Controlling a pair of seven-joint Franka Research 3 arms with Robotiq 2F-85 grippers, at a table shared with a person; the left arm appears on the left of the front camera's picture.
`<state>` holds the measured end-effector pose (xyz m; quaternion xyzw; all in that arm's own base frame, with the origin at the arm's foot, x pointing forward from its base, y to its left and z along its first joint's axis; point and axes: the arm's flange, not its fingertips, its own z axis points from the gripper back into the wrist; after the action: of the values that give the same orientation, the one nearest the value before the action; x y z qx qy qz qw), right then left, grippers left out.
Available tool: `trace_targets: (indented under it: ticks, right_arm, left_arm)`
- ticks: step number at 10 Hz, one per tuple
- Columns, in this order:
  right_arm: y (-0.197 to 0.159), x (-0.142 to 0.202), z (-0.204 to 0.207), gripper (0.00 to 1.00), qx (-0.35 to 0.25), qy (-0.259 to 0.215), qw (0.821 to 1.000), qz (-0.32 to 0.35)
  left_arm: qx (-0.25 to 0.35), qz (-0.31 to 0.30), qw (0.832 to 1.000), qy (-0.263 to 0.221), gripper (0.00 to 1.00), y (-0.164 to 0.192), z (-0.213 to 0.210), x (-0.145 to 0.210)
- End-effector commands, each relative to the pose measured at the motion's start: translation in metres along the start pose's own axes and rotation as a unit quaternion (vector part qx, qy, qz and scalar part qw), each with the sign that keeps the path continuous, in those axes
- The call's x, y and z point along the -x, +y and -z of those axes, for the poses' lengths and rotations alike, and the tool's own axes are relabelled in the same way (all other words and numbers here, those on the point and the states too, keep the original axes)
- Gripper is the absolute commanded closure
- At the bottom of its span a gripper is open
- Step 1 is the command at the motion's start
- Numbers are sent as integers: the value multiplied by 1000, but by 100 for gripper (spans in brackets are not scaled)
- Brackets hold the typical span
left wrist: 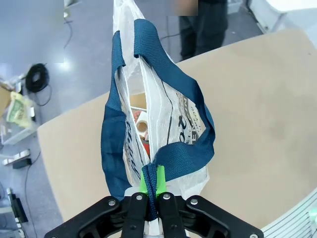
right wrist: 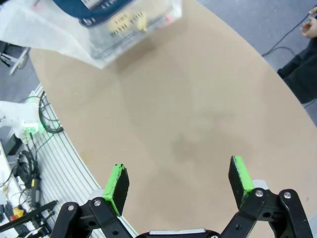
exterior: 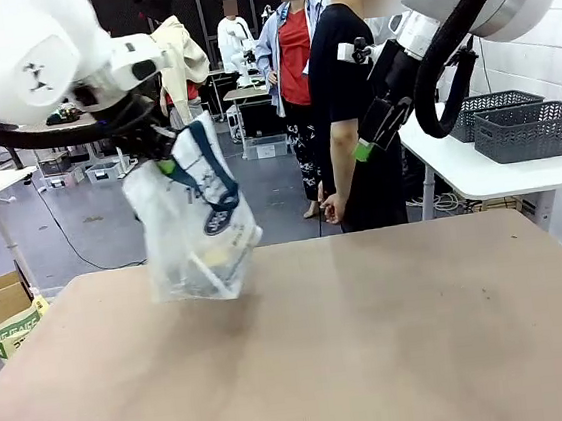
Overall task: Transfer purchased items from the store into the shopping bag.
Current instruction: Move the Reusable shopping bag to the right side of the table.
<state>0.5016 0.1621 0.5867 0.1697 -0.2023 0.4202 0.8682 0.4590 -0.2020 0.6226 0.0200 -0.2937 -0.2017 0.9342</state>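
Closest to the camera lay the bare tan table (exterior: 376, 351), its near stretch holding nothing but a soft shadow. Above its left part hung the shopping bag (exterior: 198, 229), lifted clear of the surface, its bottom corner just over the tabletop. The left gripper (left wrist: 150, 186) had its green pads (left wrist: 159, 179) pinched together on the navy handles (left wrist: 185, 156), where the two straps were gathered into one bunch. From the wrist camera above, the mouth of the bag gaped a little, and inside I could see a few of the purchased items (left wrist: 142, 126): something red, a pale roll-shaped piece and a tan patch, too crowded to tell apart. Through the translucent side, seen from the front, a yellowish shape showed near the navy oval logo (exterior: 218, 222).

The right gripper (right wrist: 178, 181) was held high over the table's right side, fingers spread wide with nothing between them; below it was only tabletop, and the bag (right wrist: 106, 25) sat at the far edge of its view. In the front view that arm's green fingertip (exterior: 362, 150) pointed downward in front of a person in black (exterior: 345, 103) who stood at the far side of the table, one hand (exterior: 333, 208) hanging low.

On a white side table (exterior: 478, 175) to the right stood two dark grey mesh baskets (exterior: 534, 129), well apart from the bag.
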Motion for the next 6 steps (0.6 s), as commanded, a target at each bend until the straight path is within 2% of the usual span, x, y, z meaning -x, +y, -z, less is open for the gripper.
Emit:
trace_targets:
  ticks: [1, 4, 6]
  right_arm:
    - [1, -1, 0, 0, -3, 3, 1000, 8]
    - [1, -1, 0, 0, -3, 3, 1000, 8]
    - [1, -1, 0, 0, -3, 3, 1000, 8]
  left_arm:
    - [-42, -6, 998, -37, 100, 52, -12, 36]
    - [-50, -24, 997, -54, 100, 116, -4, 85]
    - [-75, -31, 996, -33, 100, 149, -5, 116]
